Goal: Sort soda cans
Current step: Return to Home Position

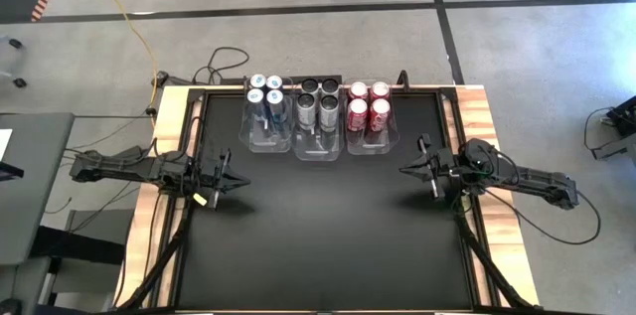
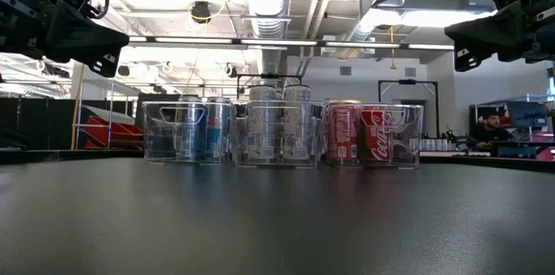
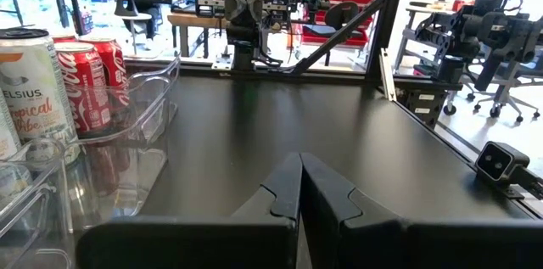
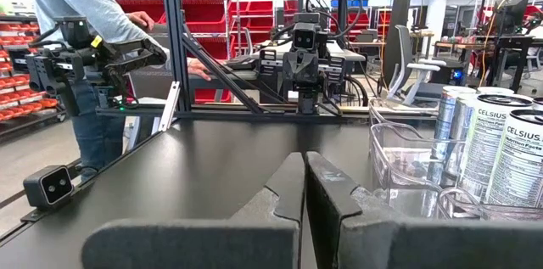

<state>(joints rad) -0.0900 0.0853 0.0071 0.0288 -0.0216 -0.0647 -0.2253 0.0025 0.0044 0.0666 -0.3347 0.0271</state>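
Note:
Three clear bins stand side by side at the table's far edge. The left bin [image 1: 266,128] holds several blue-silver soda cans [image 1: 266,89], the middle bin [image 1: 318,141] several silver-white cans [image 1: 318,101], the right bin [image 1: 370,138] several red cans [image 1: 369,104]. All cans stand upright on their bases. My left gripper [image 1: 244,182] hovers shut at the table's left edge, pointing level toward the right. My right gripper [image 1: 402,168] hovers shut at the right edge, pointing level toward the left. Both are empty and clear of the bins.
The black tabletop [image 1: 328,236] spreads wide in front of the bins, between the two arms. A small camera block [image 3: 501,165] sits at the near edge. Beyond the table a person [image 4: 85,40] stands at a rack, and another sits at a desk [image 2: 490,127].

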